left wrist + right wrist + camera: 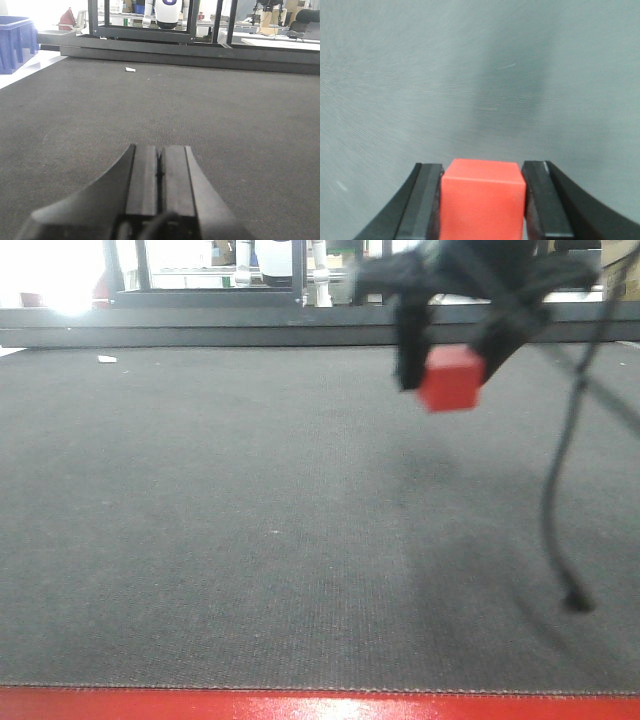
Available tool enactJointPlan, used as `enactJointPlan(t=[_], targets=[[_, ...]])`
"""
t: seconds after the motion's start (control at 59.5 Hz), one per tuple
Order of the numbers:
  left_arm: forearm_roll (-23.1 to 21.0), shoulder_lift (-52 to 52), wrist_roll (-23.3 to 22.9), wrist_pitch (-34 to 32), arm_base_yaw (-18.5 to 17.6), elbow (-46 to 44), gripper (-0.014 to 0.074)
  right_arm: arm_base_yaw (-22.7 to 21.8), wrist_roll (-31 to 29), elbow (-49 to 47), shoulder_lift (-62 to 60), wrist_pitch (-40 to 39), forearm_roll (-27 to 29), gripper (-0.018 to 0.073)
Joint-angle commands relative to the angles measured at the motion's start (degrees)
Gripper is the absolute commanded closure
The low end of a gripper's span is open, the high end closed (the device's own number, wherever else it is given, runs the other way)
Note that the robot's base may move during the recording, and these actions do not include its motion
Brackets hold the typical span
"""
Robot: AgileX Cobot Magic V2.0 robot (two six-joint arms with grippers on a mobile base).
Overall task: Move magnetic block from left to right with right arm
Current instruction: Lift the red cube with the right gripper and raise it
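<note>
Right pincer [483, 171] is clenched on the magnetic block [451, 379], one pad on each side face. The block sits square between them in the wrist view. The front view puts the block aloft, clear of the dark mat [250, 530] and right of centre. Left pincer [160, 167] is held well above the mat, fingers pressed together with nothing in them (idle, no block in its view).

Risks, as I judge them:
- The hold is on smooth faces only, so a jolt in transit could let the block slide out and drop.
- Letting go from this height would likely make it bounce or tumble off the intended spot. Lower to contact first.
- My dangling black cable [556, 510] hangs just right of the block. It could drag across the landing place and nudge the block once released.
</note>
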Motion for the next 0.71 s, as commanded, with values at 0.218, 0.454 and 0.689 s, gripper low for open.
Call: enactJointPlan(t=[0.218,0.454,0.689], targets=[[0.0,-0.78,-0.38,-5.22,-0.48,0.59,0.0713,-4.1,-6.14,15.76,-21.81,-10.38,-1.54,0.0303],[0.0,-0.78,-0.38,-5.22,-0.48,0.59,0.0713,-4.1,-6.16,28.24,-35.26,-18.3,-1.54,0.0303],[0.0,-0.78,-0.38,-5.22,-0.48,0.59,0.0713,-4.1,-6.16,35.19,-47.46,-19.82,-2.39,0.0303]])
